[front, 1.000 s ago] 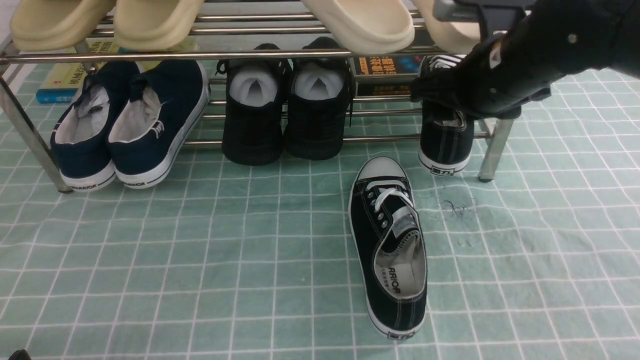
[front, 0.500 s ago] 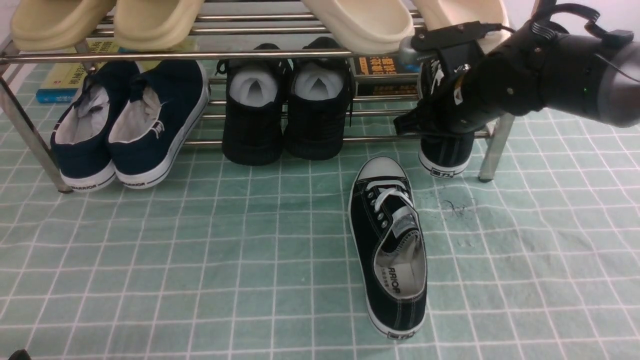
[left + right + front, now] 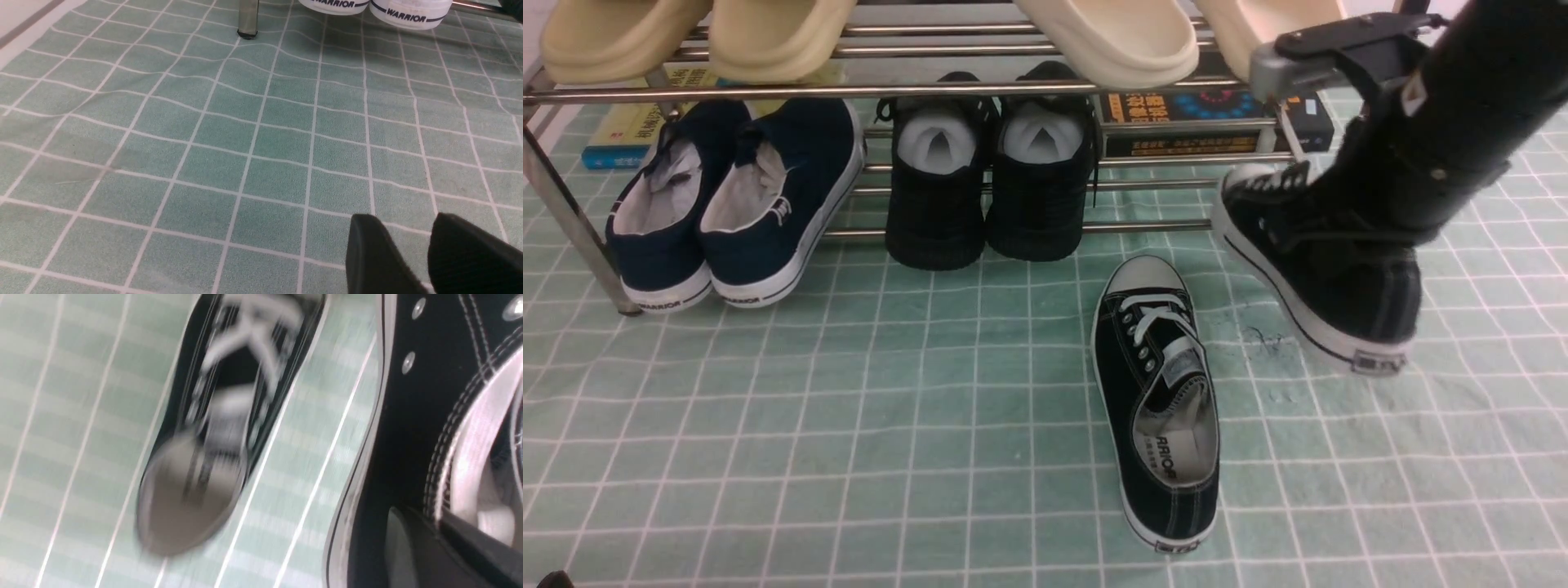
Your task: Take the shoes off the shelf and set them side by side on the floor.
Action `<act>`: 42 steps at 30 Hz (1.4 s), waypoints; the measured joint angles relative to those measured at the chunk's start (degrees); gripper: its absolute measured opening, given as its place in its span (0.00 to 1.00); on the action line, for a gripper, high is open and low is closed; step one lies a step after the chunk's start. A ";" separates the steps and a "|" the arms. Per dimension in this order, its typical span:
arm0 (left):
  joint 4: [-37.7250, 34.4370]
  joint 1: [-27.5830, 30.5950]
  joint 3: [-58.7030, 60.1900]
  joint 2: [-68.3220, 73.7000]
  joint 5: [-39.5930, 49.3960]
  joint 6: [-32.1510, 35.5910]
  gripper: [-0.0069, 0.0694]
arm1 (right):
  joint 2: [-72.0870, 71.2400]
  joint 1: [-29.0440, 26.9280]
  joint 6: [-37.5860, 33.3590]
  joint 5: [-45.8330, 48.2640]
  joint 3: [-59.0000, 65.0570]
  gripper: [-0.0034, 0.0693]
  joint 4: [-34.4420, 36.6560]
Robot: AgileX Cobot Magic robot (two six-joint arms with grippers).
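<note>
A: Right gripper?
B: Clamped on the second black sneaker, tilted, clear of the shelf.
A: Its mate?
B: First sneaker lay beside the gripper, flat on the floor. Left gripper hovered, slightly parted, empty.

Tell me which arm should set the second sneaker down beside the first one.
Right. Its tool already grips the lifted sneaker, just right of the sneaker on the floor. The left tool is empty, low over bare cloth.
</note>
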 joint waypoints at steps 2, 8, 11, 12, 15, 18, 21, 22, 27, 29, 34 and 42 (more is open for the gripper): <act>0.00 0.00 0.00 0.00 0.00 0.00 0.41 | -2.30 0.00 -0.63 1.76 2.65 0.05 1.34; 0.00 0.00 0.00 0.00 0.00 0.00 0.41 | -6.28 0.00 -1.06 -3.41 13.15 0.05 2.17; 0.00 0.00 0.00 0.00 0.00 0.00 0.41 | -6.04 0.00 -2.48 -8.13 14.87 0.05 2.17; 0.00 0.00 0.00 0.00 0.00 0.00 0.41 | -5.96 0.00 -2.58 -8.13 14.89 0.05 2.17; 0.00 0.00 0.00 0.00 0.00 0.00 0.41 | -5.65 0.00 -3.87 -13.43 14.94 0.05 2.17; 0.00 0.00 0.00 0.00 0.00 0.00 0.41 | -5.42 0.00 -4.02 -15.64 14.94 0.05 2.65; 0.00 0.00 0.00 0.00 0.00 0.00 0.41 | -4.48 0.04 -4.05 -16.34 14.94 0.05 2.95; 0.00 0.00 0.00 0.00 0.00 0.00 0.41 | -3.96 0.04 -4.05 -16.78 14.94 0.06 2.78; 0.00 0.00 0.00 0.00 0.00 0.00 0.41 | 0.00 0.04 -4.05 -20.28 14.94 0.06 1.24; 0.00 0.00 0.00 0.00 0.00 0.00 0.41 | 1.65 0.04 -4.05 -21.92 14.94 0.06 0.28; 0.00 0.00 0.00 0.00 0.00 0.00 0.41 | 4.09 0.04 -4.09 -22.87 14.94 0.06 0.39; 0.00 0.00 0.00 0.00 0.00 0.00 0.41 | 7.54 0.04 -4.23 -19.97 14.89 0.07 8.10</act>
